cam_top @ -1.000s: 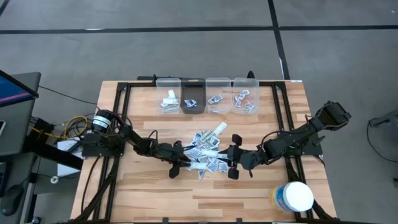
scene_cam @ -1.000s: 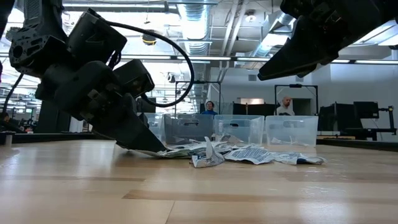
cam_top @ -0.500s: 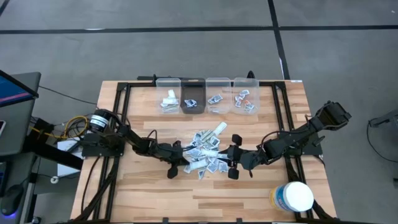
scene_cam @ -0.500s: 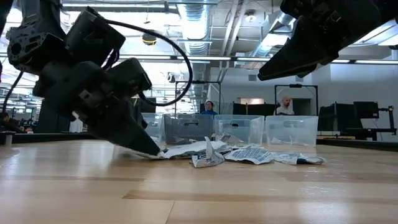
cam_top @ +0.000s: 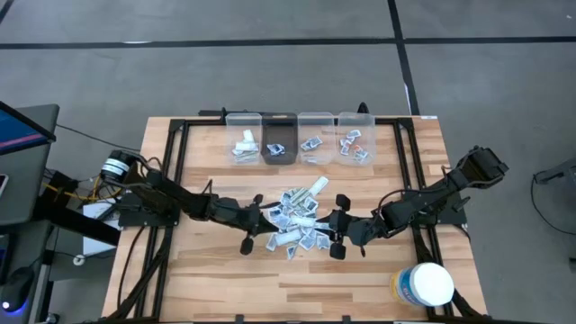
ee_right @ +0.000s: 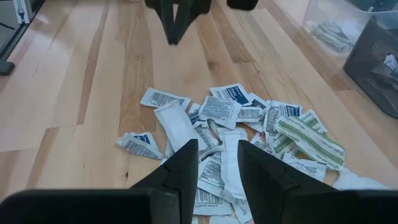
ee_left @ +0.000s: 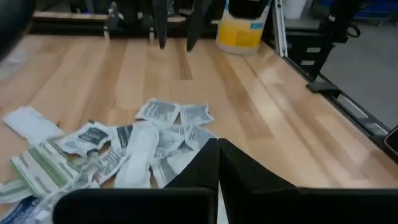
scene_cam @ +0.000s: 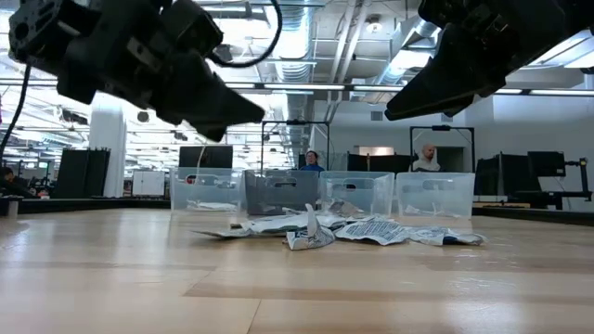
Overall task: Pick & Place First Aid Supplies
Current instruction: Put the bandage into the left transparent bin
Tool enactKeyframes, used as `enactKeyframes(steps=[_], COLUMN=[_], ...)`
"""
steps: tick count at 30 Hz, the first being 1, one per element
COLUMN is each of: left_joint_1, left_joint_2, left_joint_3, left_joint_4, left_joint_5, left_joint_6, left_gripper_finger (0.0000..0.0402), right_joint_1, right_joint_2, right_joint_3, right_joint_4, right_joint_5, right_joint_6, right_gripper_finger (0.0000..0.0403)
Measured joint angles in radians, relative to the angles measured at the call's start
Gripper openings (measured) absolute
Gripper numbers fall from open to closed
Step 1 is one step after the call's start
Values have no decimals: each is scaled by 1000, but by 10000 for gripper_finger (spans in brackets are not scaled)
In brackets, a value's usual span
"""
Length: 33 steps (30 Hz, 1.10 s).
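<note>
Left hand (cam_top: pixel 253 236) sits at the left edge of the first aid supplies (cam_top: pixel 297 220), a heap of roughly twenty packets mid-counter in the high view; the right hand (cam_top: pixel 337 236) is at the heap's right edge. Three clear bins (cam_top: pixel 299 137) and a dark grey one line the far side, each holding a few packets, and one white tub (cam_top: pixel 425 283) stands at the near right corner of the counter (cam_top: pixel 378 279).

From the low view, the left hand (scene_cam: pixel 243 109) hangs above the packets (scene_cam: pixel 343 228), touching nothing.

Its own wrist view shows fingers (ee_left: pixel 205 168) pressed together, empty; the print is unreadable.

Across in the right wrist view, fingers (ee_right: pixel 185 163) stand narrowly apart over the packets (ee_right: pixel 233 134), holding nothing
</note>
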Motion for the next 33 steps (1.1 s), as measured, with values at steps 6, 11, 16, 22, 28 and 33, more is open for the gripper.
enactKeyframes(steps=[6, 11, 16, 22, 28, 33], left_joint_1=[0, 0, -2, 2, -3, -2], left_joint_2=[-21, 8, 75, 124, 129, 129], left_joint_3=[0, 11, 71, 83, 82, 82], left_joint_4=[-119, -148, -144, -148, -206, -212], left_joint_5=[0, 0, 0, 58, 103, 101], left_joint_6=[58, 112, 187, 222, 328, 416], left_gripper_finger=[7, 35, 82, 112, 107, 107], right_joint_1=[0, 0, 0, 0, 0, 0], right_joint_2=[0, 0, 0, 0, 0, 0], right_joint_3=[0, 0, 0, 0, 0, 0], right_joint_4=[1, 1, -2, -7, -14, -15], right_joint_5=[-1, -1, -2, -2, -2, -2], right_joint_6=[0, 27, 34, 34, 34, 37], right_gripper_finger=[107, 107, 107, 107, 107, 107])
